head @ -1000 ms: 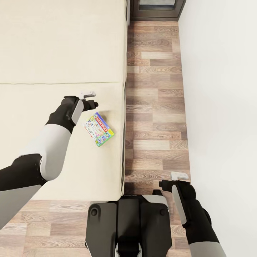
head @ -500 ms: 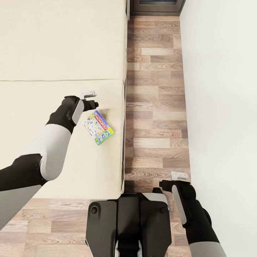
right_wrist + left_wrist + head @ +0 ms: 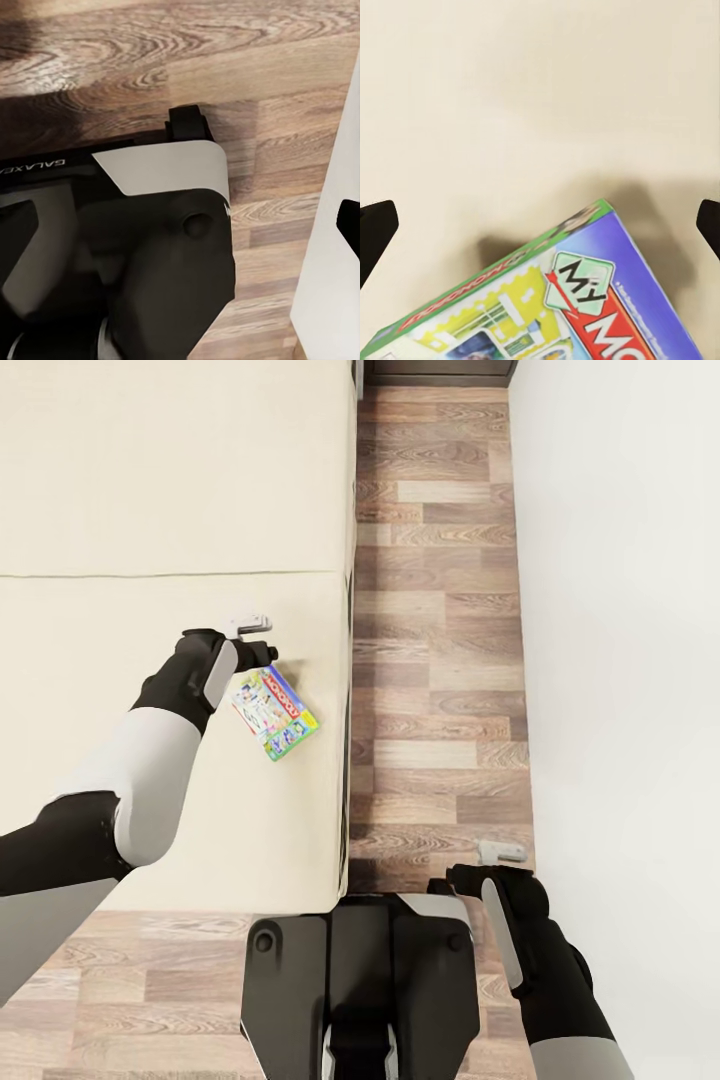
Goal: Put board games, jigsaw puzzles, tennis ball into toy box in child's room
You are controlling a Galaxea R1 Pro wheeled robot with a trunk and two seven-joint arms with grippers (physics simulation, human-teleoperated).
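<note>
On the beige bed (image 3: 150,490), close to its right edge, lies a green-and-white Monopoly game box (image 3: 275,716), flat and turned a bit crooked. The left gripper (image 3: 262,640) hangs just over its far corner with its two fingers spread wide and holding nothing. The box looks light and stiff, with smooth, maybe slippery cardboard, so pinching across one thin edge seems best. The right gripper (image 3: 470,863) waits low over the wood floor (image 3: 430,660) beside the robot's base (image 3: 360,990), also spread and holding nothing.
</note>
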